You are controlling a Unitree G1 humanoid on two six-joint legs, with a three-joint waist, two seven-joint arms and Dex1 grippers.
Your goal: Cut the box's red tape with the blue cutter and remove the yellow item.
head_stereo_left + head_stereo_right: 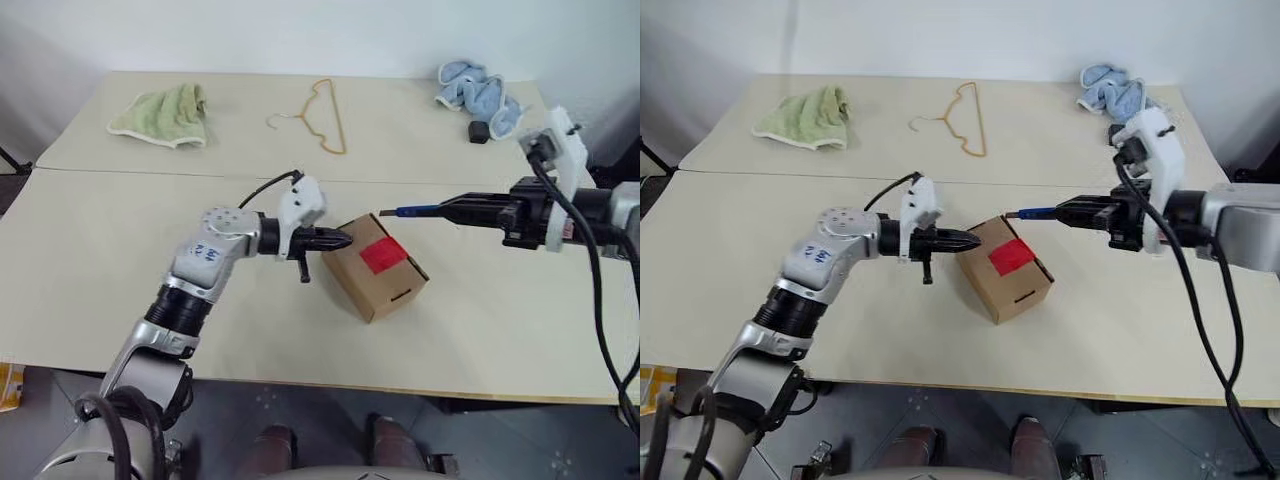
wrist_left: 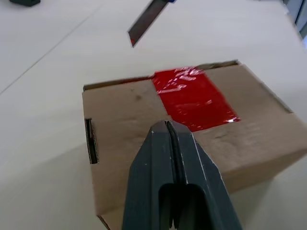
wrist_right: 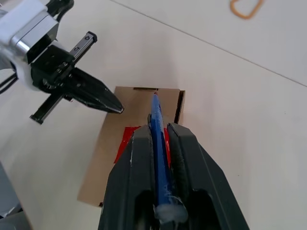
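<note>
The bright red tape strip (image 1: 381,255) is sitting uncut on the brown cardboard box (image 1: 375,268); right end effector (image 3: 155,128) is gripping the slim blue cutter (image 1: 420,210), closed left end effector (image 1: 340,240) is bracing the box

text: none legible | labels: none | numbers: none
</note>
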